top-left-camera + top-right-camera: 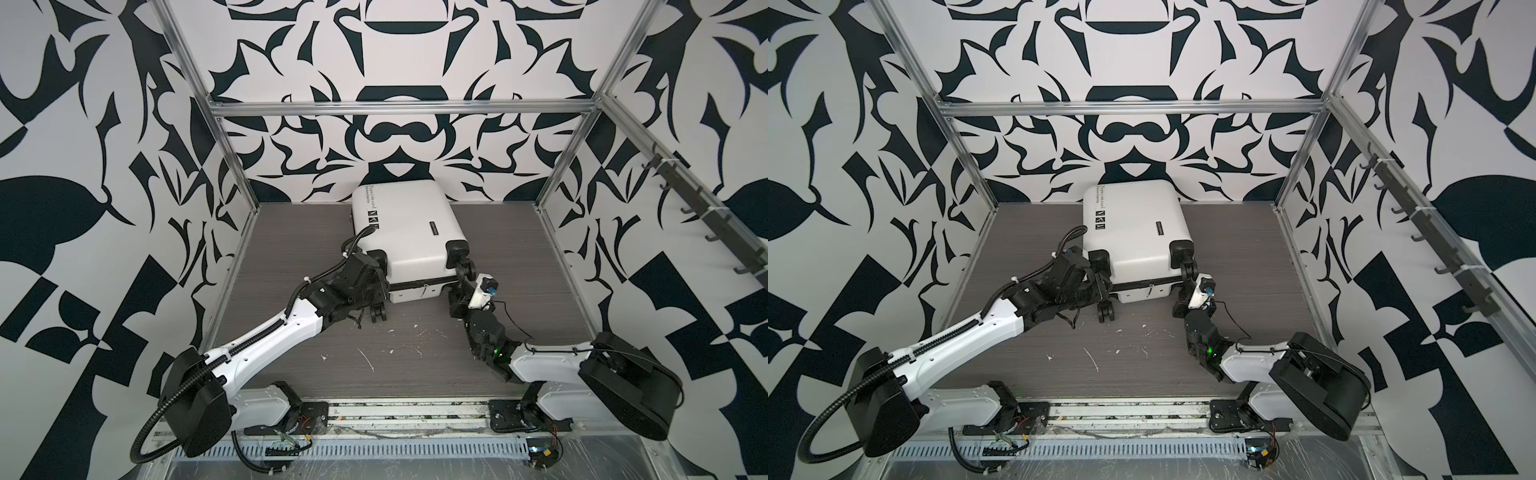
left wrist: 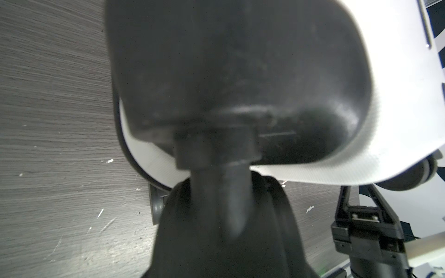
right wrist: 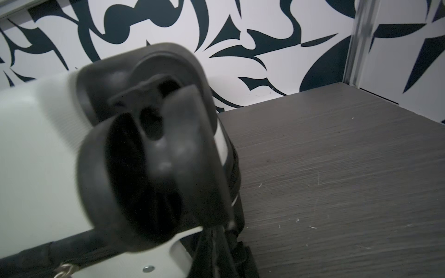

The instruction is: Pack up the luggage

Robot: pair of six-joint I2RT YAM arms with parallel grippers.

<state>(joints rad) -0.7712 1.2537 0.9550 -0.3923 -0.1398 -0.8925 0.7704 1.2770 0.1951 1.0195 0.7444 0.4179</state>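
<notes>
While both my claws worked at its wheel end, the luggage (image 1: 409,232) lay flat and closed at 12 o'clock on the table (image 1: 415,365), slightly skewed, its far end close against the back wall (image 1: 395,137).

My left claw (image 1: 380,286) sat hard against the case's 7 o'clock corner. My wrist view was filled by the black corner guard (image 2: 228,72) and a wheel stem, so I could not tell whether those fingers were spread or pinching. My right claw (image 1: 459,284) was at the 5 o'clock corner, fingers pressed together just beneath the caster (image 1: 463,264), with nothing that I could see between them.

The casters worried me most. They are round and they swivel, so a push there would likely have slipped off, or spun the wheel instead of shifting the case. Uneven pressure from my two sides could have pivoted the shell and jammed its far end into the wall. The zip seam (image 1: 415,284) faced me, and a sideways scrape might have caught it.

No room was left at 12 o'clock. Bare table lay open at 9 and 3 o'clock, out to the frame posts (image 1: 237,166), and widest toward 6 o'clock, so I judged drawing the case toward me the safest move.
</notes>
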